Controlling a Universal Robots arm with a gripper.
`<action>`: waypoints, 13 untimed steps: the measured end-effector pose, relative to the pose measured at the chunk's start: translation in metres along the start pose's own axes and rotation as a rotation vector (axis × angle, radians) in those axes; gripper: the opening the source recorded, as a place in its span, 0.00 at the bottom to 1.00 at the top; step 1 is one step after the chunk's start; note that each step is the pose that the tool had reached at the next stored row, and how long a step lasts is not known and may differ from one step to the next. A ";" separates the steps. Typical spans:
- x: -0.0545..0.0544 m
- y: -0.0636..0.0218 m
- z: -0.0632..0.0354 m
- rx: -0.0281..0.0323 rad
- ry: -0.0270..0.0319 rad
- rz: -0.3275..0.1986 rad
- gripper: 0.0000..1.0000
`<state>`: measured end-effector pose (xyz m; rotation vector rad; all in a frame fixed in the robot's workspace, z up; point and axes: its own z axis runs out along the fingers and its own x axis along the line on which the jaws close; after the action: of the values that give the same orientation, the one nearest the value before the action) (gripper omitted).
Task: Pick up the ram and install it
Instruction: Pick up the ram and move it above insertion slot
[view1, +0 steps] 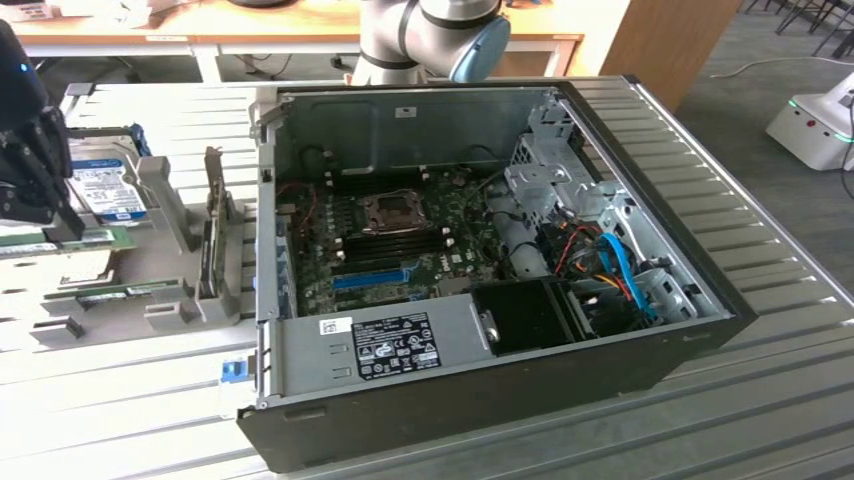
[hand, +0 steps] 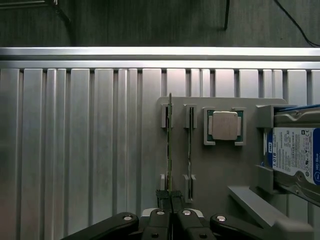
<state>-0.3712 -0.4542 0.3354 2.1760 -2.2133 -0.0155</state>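
wrist view: claw (hand: 172, 205) pinches the ram (hand: 170, 150) edge-on above its grey holder (hand: 220, 170); it's lifted clear and can't snag there.

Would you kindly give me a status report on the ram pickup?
Pincer shut on the ram, held edge-up in the air above the grey holder. Second stick alongside, not touching.

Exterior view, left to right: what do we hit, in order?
gripper, jaws shut on a ram stick → hard drive → open computer case → white machine
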 end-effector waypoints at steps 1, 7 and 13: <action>0.000 0.0001 -0.0021 0.0000 0.0000 0.000 0.12; 0.000 0.0005 -0.0144 0.0000 0.0000 0.000 0.12; 0.001 0.0009 -0.0252 -0.0001 0.0001 0.000 0.12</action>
<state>-0.3712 -0.4542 0.3606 2.1759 -2.2132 -0.0155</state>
